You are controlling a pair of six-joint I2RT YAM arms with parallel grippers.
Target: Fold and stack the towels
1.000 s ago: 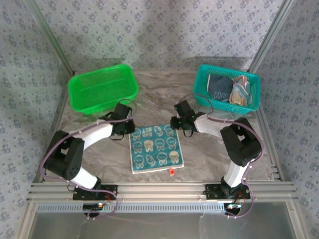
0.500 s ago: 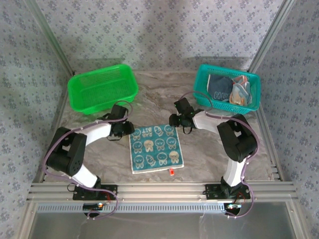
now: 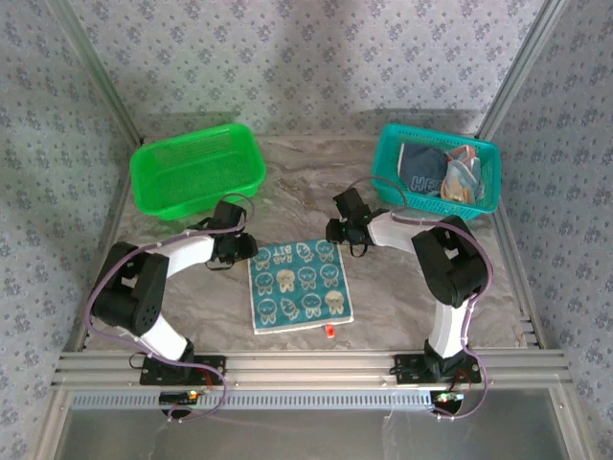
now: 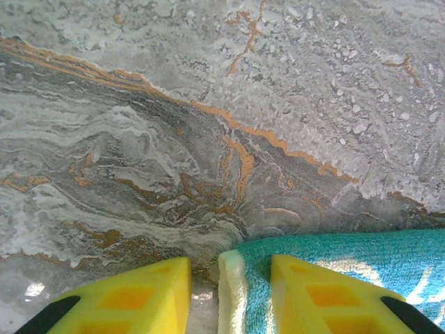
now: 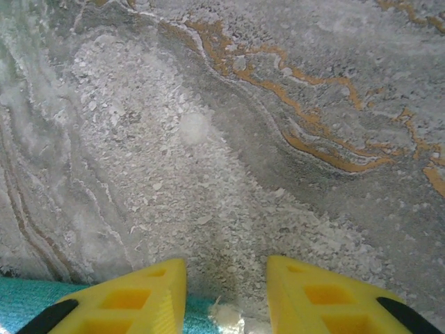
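Observation:
A teal towel with white cartoon figures lies flat and unfolded in the middle of the table. My left gripper is low at its far left corner. In the left wrist view the gripper is open, with the towel's cream-edged corner between the yellow fingers. My right gripper is at the far right corner. It is open too, and the frayed corner tip sits in the gap. More towels, a dark slate-blue one and a light blue one, lie crumpled in the teal basket.
A green mesh basket stands at the back left, near the left arm. A small red tag lies at the towel's near edge. Patterned walls close in the table on three sides.
The right gripper has crept a little left toward the towel's far right corner, and both arms' elbows have shifted slightly. The towel has not moved.

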